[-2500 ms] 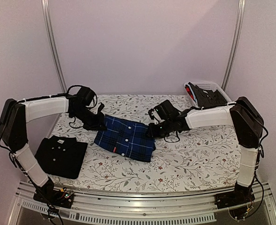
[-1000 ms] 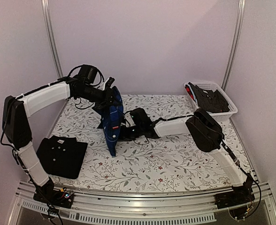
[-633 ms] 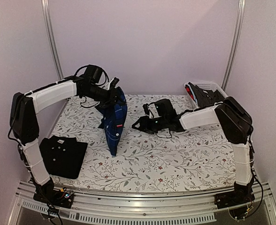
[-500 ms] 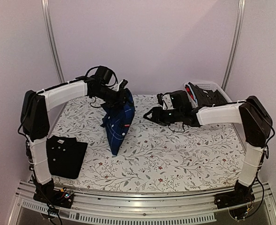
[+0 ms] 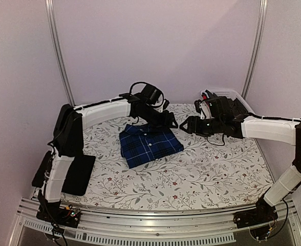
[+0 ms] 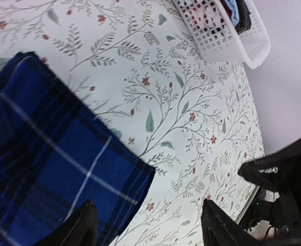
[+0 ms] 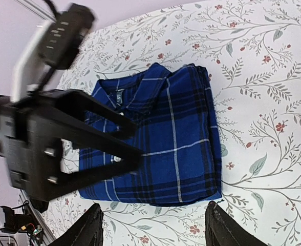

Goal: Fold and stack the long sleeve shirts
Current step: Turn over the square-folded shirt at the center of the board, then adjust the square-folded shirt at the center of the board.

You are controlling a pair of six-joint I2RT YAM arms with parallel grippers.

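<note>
**Top external.** A blue plaid collared cloth shirt lies folded into a compact rectangle at mid-desk, collar toward the back. A plain black cloth shirt sits folded at the near left, partly hidden behind the left arm and well apart from the plaid one. The left end effector hovers just past the plaid shirt's far right corner. The right end effector faces it, near. A white plastic lattice basket at the far right of the floral-print desk holds dark cloth; contents unclear.

**Left wrist.** The left end effector has its fingers apart with nothing between them. A corner of the plaid shirt lies flat on the desk below. The basket is at the top.

**Right wrist.** The right end effector has its fingers apart and is empty. The plaid shirt looks neat, edges squared. The left end effector hangs above its left side, spread, gripping nothing.

**Progress, as judged.** Both visible shirts look folded. Stacking is not yet done: one must go onto the other. Whether the basket holds more shirts cannot be told.
</note>
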